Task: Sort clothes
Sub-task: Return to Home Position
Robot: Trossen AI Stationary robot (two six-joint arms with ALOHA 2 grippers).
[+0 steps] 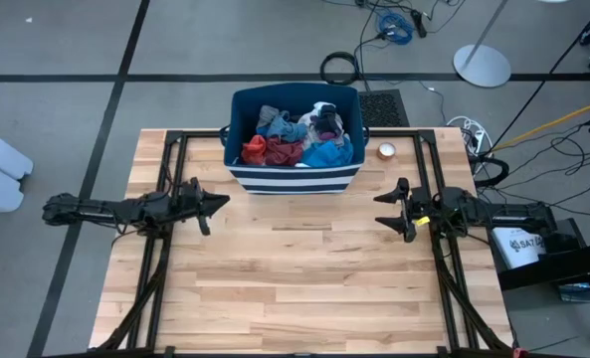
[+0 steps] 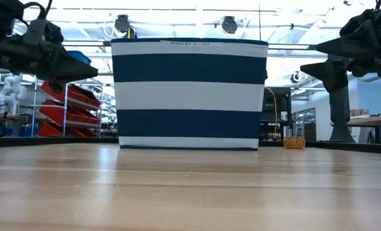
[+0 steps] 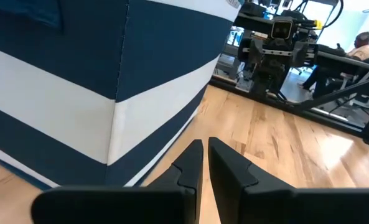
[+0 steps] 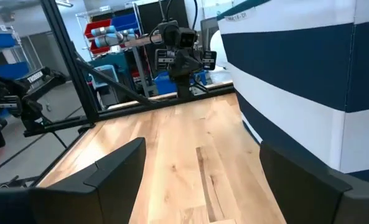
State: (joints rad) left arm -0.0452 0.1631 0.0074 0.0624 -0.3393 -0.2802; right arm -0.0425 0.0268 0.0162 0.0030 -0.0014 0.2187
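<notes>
High view: the clothes (image 1: 296, 139) lie heaped inside the striped bin (image 1: 295, 179) at the far edge of the surface (image 1: 304, 278), with an arm on either side, clear of it. Left wrist view: the left jaws are nearly closed and empty, near the bin's corner. Right wrist view: the right jaws gape wide and empty. The likely risk is a careless swing clipping the bin and shoving it.

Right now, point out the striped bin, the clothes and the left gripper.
striped bin (image 1: 295, 180): high view, front wall.
clothes (image 1: 296, 139): high view, middle of pile.
left gripper (image 3: 205, 145): left wrist view, between its fingertips.
</notes>
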